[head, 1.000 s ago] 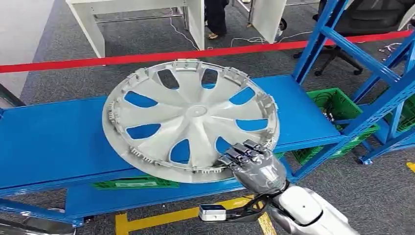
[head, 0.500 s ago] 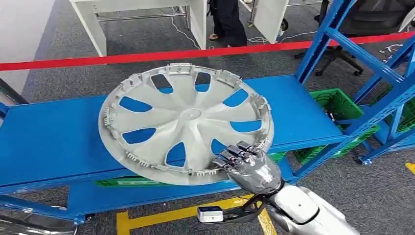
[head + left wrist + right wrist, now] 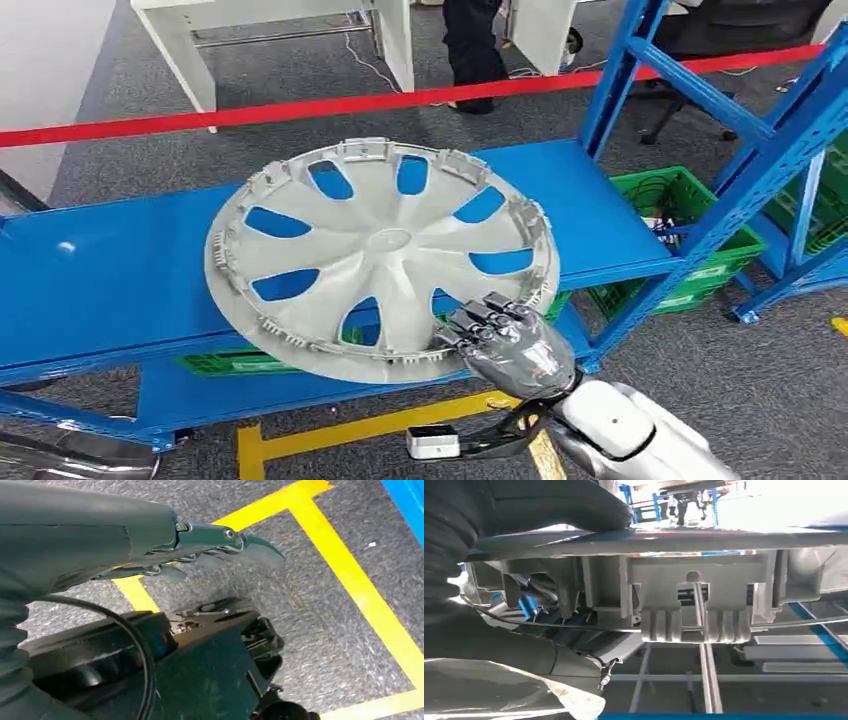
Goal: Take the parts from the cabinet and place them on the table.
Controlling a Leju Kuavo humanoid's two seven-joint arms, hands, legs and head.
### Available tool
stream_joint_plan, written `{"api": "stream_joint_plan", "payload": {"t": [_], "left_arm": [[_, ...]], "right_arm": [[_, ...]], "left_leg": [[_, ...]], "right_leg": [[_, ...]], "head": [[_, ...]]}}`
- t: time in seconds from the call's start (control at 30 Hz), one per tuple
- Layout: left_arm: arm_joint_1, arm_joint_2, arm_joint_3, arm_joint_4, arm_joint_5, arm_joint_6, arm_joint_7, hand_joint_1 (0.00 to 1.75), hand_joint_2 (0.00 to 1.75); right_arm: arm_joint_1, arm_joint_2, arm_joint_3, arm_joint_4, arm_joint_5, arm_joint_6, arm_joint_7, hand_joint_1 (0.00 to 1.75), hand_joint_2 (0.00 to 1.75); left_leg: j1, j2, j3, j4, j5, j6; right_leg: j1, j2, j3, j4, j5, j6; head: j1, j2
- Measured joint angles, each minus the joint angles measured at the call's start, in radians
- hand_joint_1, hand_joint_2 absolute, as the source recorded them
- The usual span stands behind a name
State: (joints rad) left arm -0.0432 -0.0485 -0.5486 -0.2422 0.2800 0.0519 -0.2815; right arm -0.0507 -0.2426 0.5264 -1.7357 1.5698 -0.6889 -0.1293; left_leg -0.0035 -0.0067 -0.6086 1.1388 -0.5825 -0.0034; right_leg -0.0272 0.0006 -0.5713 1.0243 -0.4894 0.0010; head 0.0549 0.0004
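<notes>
A large silver-grey wheel cover (image 3: 385,255) with several blue-showing cutouts hangs tilted over the blue shelf board (image 3: 110,270). My right hand (image 3: 510,340) grips its near rim from below and in front, fingers curled over the edge. In the right wrist view, the cover's ribbed rim and clips (image 3: 684,600) run across the frame, with my fingers (image 3: 549,505) pressed on top. My left hand (image 3: 200,550) hangs beside my body over the grey floor, fingers stretched out and holding nothing.
Blue rack uprights (image 3: 740,180) stand on the right with green crates (image 3: 690,215) behind them. Another green crate (image 3: 215,362) sits under the board. Red barrier tape (image 3: 300,108) crosses behind, with a person's legs (image 3: 472,45) and white table legs (image 3: 180,50) beyond. Yellow floor tape (image 3: 380,430) lies below.
The whole view has shifted slightly, so the camera moved. The wheel cover stays in my right hand's grip, drifting a little left. The person behind the tape has stepped to the right.
</notes>
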Motion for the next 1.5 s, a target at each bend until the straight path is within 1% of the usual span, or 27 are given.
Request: {"api": "stream_joint_plan", "payload": {"t": [0.07, 0.1, 0.17, 0.23, 0.27, 0.4, 0.43, 0.5, 0.7, 0.8, 0.83, 0.87, 0.9, 0.93, 0.97, 1.0, 1.07, 1.1, 1.13, 1.17, 1.23, 1.27, 1.3, 1.33, 1.43, 1.47, 1.5], "left_arm": [[-0.002, 0.001, 0.000, 0.000, -0.001, 0.000, 0.000, 0.00, 1.75], [-0.002, 0.001, 0.000, 0.000, -0.002, 0.000, 0.001, 0.00, 1.75], [-0.002, 0.001, 0.000, 0.000, -0.002, 0.000, 0.002, 0.00, 1.75], [-0.005, 0.003, 0.000, 0.000, -0.002, 0.001, 0.003, 0.00, 1.75], [-0.008, 0.005, 0.000, 0.000, -0.003, 0.003, 0.003, 0.00, 1.75], [-0.010, 0.008, 0.000, 0.000, -0.009, 0.006, 0.011, 0.00, 1.75], [-0.010, 0.007, 0.000, 0.001, -0.010, 0.009, 0.014, 0.00, 1.75], [-0.015, 0.012, 0.001, 0.001, -0.010, 0.013, 0.017, 0.00, 1.75], [-0.015, 0.012, 0.001, 0.001, -0.010, 0.013, 0.017, 0.00, 1.75], [-0.015, 0.012, 0.001, 0.001, -0.010, 0.013, 0.017, 0.00, 1.75], [-0.015, 0.012, 0.001, 0.001, -0.011, 0.013, 0.018, 0.00, 1.75], [-0.015, 0.013, 0.001, 0.001, -0.011, 0.014, 0.019, 0.00, 1.75], [-0.016, 0.016, 0.001, 0.001, -0.010, 0.017, 0.024, 0.00, 1.75], [-0.021, 0.018, 0.002, 0.001, -0.010, 0.019, 0.035, 0.00, 1.75], [-0.020, 0.025, 0.002, 0.005, -0.010, 0.022, 0.040, 0.00, 1.75], [-0.021, 0.025, 0.003, 0.006, -0.010, 0.022, 0.041, 0.00, 1.75], [-0.023, 0.028, 0.003, 0.006, -0.010, 0.022, 0.041, 0.00, 1.75], [-0.024, 0.028, 0.003, 0.006, -0.010, 0.022, 0.041, 0.00, 1.75], [-0.025, 0.028, 0.003, 0.006, -0.010, 0.022, 0.040, 0.00, 1.75], [-0.025, 0.028, 0.003, 0.006, -0.010, 0.022, 0.041, 0.00, 1.75], [-0.027, 0.029, 0.003, 0.006, -0.010, 0.023, 0.042, 0.00, 1.75], [-0.030, 0.030, 0.003, 0.006, -0.010, 0.024, 0.047, 0.00, 1.75], [-0.034, 0.030, 0.003, 0.006, -0.010, 0.026, 0.054, 0.00, 1.75], [-0.037, 0.030, 0.003, 0.006, -0.010, 0.029, 0.055, 0.00, 1.75], [-0.034, 0.030, 0.003, 0.008, -0.012, 0.030, 0.071, 0.00, 1.75], [-0.035, 0.029, 0.003, 0.009, -0.016, 0.030, 0.073, 0.00, 1.75], [-0.035, 0.032, 0.003, 0.009, -0.018, 0.031, 0.078, 0.00, 1.75]], "right_arm": [[0.001, 0.000, 0.000, 0.000, 0.000, 0.000, -0.003, 1.75, 1.75], [0.001, 0.000, 0.000, 0.000, 0.000, 0.000, -0.006, 1.75, 1.75], [0.003, 0.000, 0.000, 0.000, 0.000, 0.000, -0.007, 1.75, 1.75], [0.003, 0.000, -0.001, -0.001, 0.000, 0.000, -0.008, 1.75, 1.75], [0.004, 0.000, -0.002, -0.001, 0.000, 0.000, -0.009, 1.75, 1.75], [0.008, 0.000, -0.003, -0.001, 0.000, 0.000, -0.016, 1.75, 1.75], [0.011, -0.002, -0.005, -0.001, 0.000, 0.000, -0.018, 1.75, 1.75], [0.017, -0.002, -0.008, -0.001, 0.000, 0.000, -0.020, 1.75, 1.75], [0.017, -0.002, -0.008, -0.001, 0.000, 0.000, -0.020, 1.75, 1.75], [0.017, -0.002, -0.008, -0.001, 0.000, 0.000, -0.020, 1.75, 1.75], [0.023, -0.003, -0.011, -0.001, 0.000, 0.000, -0.021, 1.75, 1.75], [0.029, -0.003, -0.012, -0.001, 0.000, 0.000, -0.020, 1.75, 1.75], [0.037, -0.009, -0.016, -0.001, 0.000, 0.000, -0.017, 1.75, 1.75], [0.044, -0.012, -0.019, -0.003, 0.000, 0.000, -0.014, 1.75, 1.75], [0.054, -0.019, -0.021, -0.004, 0.000, 0.000, -0.011, 1.75, 1.75], [0.055, -0.019, -0.021, -0.005, -0.001, 0.000, -0.010, 1.75, 1.75], [0.059, -0.020, -0.021, -0.006, 0.000, 0.000, -0.010, 1.75, 1.75], [0.060, -0.020, -0.021, -0.006, 0.000, 0.000, -0.010, 1.75, 1.75], [0.060, -0.021, -0.021, -0.006, 0.000, 0.000, -0.010, 1.75, 1.75], [0.062, -0.021, -0.021, -0.006, 0.000, 0.000, -0.010, 1.75, 1.75], [0.066, -0.022, -0.022, -0.006, 0.000, 0.000, -0.010, 1.75, 1.75], [0.069, -0.023, -0.023, -0.007, 0.000, 0.000, -0.010, 1.75, 1.75], [0.074, -0.024, -0.027, -0.009, 0.000, 0.000, -0.011, 1.75, 1.75], [0.077, -0.027, -0.031, -0.012, 0.000, 0.000, -0.013, 1.75, 1.75], [0.093, -0.034, -0.042, -0.017, 0.000, 0.000, -0.014, 1.75, 1.75], [0.100, -0.042, -0.048, -0.018, 0.000, 0.000, -0.016, 1.75, 1.75], [0.105, -0.045, -0.053, -0.019, 0.000, 0.000, -0.019, 1.75, 1.75]], "left_leg": [[0.005, 0.000, -0.051, 0.162, -0.082, -0.006], [0.006, 0.000, -0.053, 0.192, -0.087, -0.007], [0.007, 0.000, -0.001, 0.125, -0.030, -0.002], [0.005, 0.000, 0.107, -0.054, 0.042, 0.011], [0.002, 0.000, 0.148, -0.130, 0.025, 0.019], [-0.010, -0.003, 0.140, -0.150, 0.046, 0.032], [0.001, 0.002, 0.134, -0.164, 0.065, 0.040], [-0.002, 0.005, 0.107, -0.163, 0.088, 0.055], [-0.002, 0.005, 0.107, -0.163, 0.088, 0.055], [-0.002, 0.005, 0.102, -0.163, 0.092, 0.055], [-0.006, 0.005, 0.070, -0.160, 0.116, 0.058], [-0.008, 0.006, 0.041, -0.154, 0.133, 0.058], [-0.009, 0.005, -0.008, -0.138, 0.162, 0.050], [-0.012, 0.005, -0.027, -0.127, 0.189, 0.034], [-0.007, 0.004, -0.046, -0.110, 0.163, 0.011], [-0.004, 0.004, -0.060, -0.059, 0.097, 0.004], [0.004, 0.004, -0.090, 0.090, -0.017, -0.008], [0.006, 0.004, -0.095, 0.149, -0.037, -0.011], [0.008, 0.004, -0.090, 0.180, -0.030, -0.013], [0.011, 0.004, -0.061, 0.171, 0.010, -0.014], [0.013, 0.004, 0.042, 0.040, 0.081, -0.010], [0.014, 0.004, 0.109, -0.054, 0.076, -0.008], [0.009, 0.003, 0.163, -0.145, 0.029, -0.003], [0.007, 0.000, 0.171, -0.167, 0.023, 0.005], [0.000, 0.001, 0.141, -0.166, 0.049, 0.029], [0.006, 0.010, 0.132, -0.168, 0.063, 0.038], [0.004, 0.008, 0.116, -0.169, 0.075, 0.047]], "right_leg": [[0.003, -0.004, -0.021, 0.001, 0.015, -0.003], [0.004, -0.005, -0.029, 0.001, 0.022, -0.003], [0.006, -0.005, -0.047, 0.001, 0.037, -0.001], [0.007, -0.004, -0.061, 0.001, 0.052, 0.005], [0.007, -0.004, -0.065, 0.001, 0.060, 0.010], [0.003, -0.006, -0.069, -0.014, 0.097, 0.041], [0.000, -0.004, -0.076, -0.010, 0.089, 0.044], [0.002, -0.002, -0.111, 0.059, -0.014, 0.047], [0.002, -0.002, -0.111, 0.059, -0.014, 0.047], [0.002, -0.002, -0.117, 0.084, -0.037, 0.048], [0.003, -0.002, -0.149, 0.236, -0.124, 0.052], [0.003, -0.002, -0.144, 0.293, -0.114, 0.053], [0.006, -0.002, 0.033, 0.081, -0.019, 0.043], [0.015, -0.002, 0.102, -0.043, -0.064, 0.034], [0.009, -0.010, 0.072, -0.046, -0.029, 0.003], [0.008, -0.011, 0.051, -0.046, -0.019, -0.004], [0.008, -0.011, 0.028, -0.044, 0.009, -0.003], [0.008, -0.011, 0.012, -0.042, 0.021, -0.002], [0.008, -0.011, -0.005, -0.041, 0.032, 0.000], [0.008, -0.012, -0.027, -0.037, 0.046, 0.003], [0.007, -0.012, -0.060, -0.029, 0.066, 0.011], [0.007, -0.011, -0.070, -0.025, 0.076, 0.016], [0.011, -0.011, -0.077, -0.023, 0.085, 0.024], [0.010, -0.013, -0.078, -0.025, 0.096, 0.028], [0.005, -0.013, -0.080, -0.040, 0.131, 0.050], [0.001, -0.009, -0.091, -0.031, 0.110, 0.052], [0.003, -0.007, -0.110, -0.001, 0.053, 0.052]], "head": [[0.000, 0.000], [0.000, 0.000], [0.000, 0.000], [-0.001, 0.000], [0.000, 0.000], [0.000, 0.000], [-0.002, 0.000], [0.003, 0.000], [0.003, 0.000], [0.004, 0.000], [0.005, 0.000], [0.005, 0.000], [0.006, 0.000], [0.005, 0.000], [0.002, 0.000], [-0.003, 0.000], [-0.007, 0.000], [-0.007, 0.000], [-0.008, 0.000], [-0.008, 0.000], [-0.007, 0.000], [-0.008, 0.000], [-0.008, 0.000], [-0.005, 0.000], [-0.006, 0.000], [-0.008, -0.001], [-0.005, 0.000]]}}
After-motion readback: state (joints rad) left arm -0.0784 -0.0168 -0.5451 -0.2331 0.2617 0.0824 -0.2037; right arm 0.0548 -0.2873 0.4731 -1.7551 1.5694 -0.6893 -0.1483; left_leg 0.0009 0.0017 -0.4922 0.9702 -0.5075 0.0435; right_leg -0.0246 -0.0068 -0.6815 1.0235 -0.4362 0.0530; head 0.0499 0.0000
